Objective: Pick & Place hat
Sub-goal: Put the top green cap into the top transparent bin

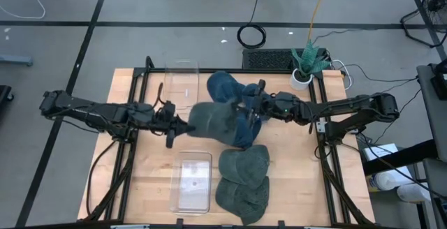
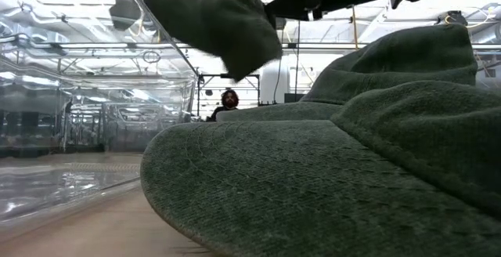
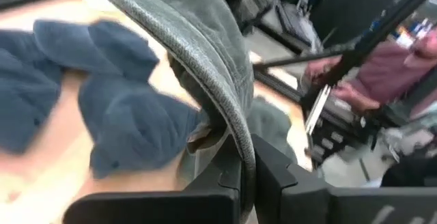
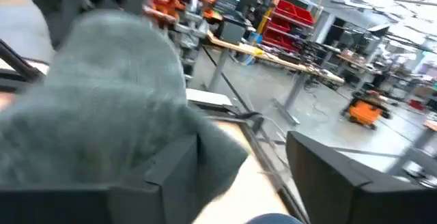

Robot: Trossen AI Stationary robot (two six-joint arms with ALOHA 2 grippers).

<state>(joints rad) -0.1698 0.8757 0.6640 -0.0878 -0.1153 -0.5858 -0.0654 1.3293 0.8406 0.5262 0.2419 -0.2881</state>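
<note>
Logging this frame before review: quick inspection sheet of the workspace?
Surface: wooden table, bare in places.
Job's things: grey hat held aloft between both arms; two green hats stacked near the front; blue hats behind.
Clutter: two clear bins, plant pot.
Grippers: left gripper shut on the hat's brim; right gripper open beside it.
Cables: coil on the floor.
Surroundings: a person far behind.

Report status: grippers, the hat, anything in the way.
Left gripper shut on grey-green hat, held above mid-table. Right gripper open at the hat's other side. Blue hats behind; two green hats and clear bin in front.
</note>
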